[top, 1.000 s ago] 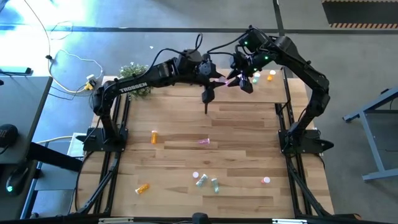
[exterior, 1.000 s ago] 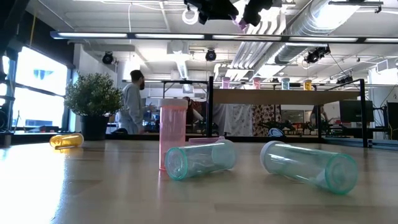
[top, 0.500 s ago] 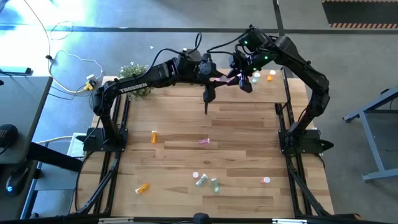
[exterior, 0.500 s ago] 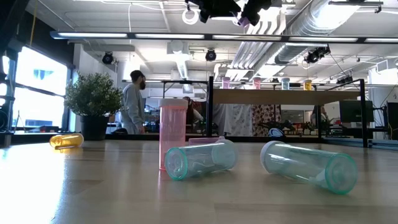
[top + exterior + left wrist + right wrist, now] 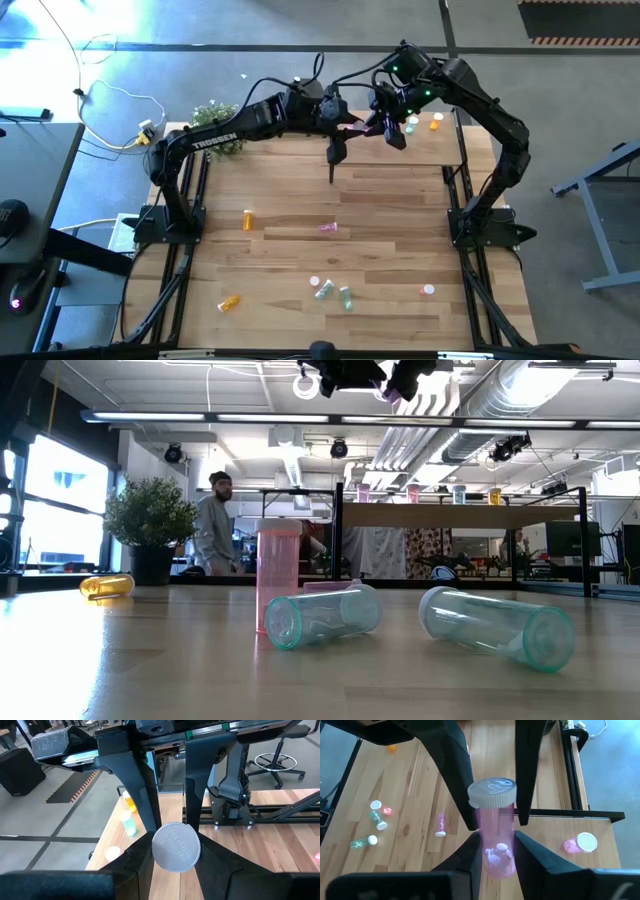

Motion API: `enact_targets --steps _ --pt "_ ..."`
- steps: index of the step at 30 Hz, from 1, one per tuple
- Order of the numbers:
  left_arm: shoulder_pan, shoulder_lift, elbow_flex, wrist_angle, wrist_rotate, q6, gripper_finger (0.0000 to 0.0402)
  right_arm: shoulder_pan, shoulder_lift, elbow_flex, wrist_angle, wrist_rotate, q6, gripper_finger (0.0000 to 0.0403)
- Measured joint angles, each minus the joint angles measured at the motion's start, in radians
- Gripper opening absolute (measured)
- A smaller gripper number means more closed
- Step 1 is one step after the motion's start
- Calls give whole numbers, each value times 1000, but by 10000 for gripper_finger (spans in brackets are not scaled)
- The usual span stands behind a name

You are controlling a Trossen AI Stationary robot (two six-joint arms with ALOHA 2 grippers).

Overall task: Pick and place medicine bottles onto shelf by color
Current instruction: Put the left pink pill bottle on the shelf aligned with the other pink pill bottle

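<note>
1. Handover is the step as I read it: a pink bottle (image 5: 495, 827) hangs in the air between the 2 claws, above the far end of the bench (image 5: 300, 190) and just beside the shelf (image 5: 545, 835).
2. Left claw (image 5: 176, 851) is clamped on the cap end; the white cap (image 5: 176, 846) sits between its fingers.
3. Right claw (image 5: 496, 851) is closed on the base end, its fingers pressed against both sides of the pink body.
4. To do this well, the left claw should let go only once the right grip is firm. The left claw should then spread fully and back straight off along the bottle's length, so the cap is not dragged sideways.
5. The right grip is low on the body, so the bottle may tip when the other end is freed. Keeping the wrist steady through the release looks wise.
6. For sorting by color, it belongs with the pink one (image 5: 577, 843) standing on the shelf, apart from the green (image 5: 129, 824) and orange (image 5: 128, 800) ones there.
7. It should be set down gently, clear of the standing pink one so neither gets knocked.
8. About 6 more bottles wait on the bench, among them an orange bottle (image 5: 248, 218) and a green pair (image 5: 334, 293).
</note>
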Motion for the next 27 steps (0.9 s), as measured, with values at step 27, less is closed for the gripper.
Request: enact_targets --steps 27 --pt "15 -70 -1 -59 -102 -7 252 -11 -45 0 6 79 111 84"
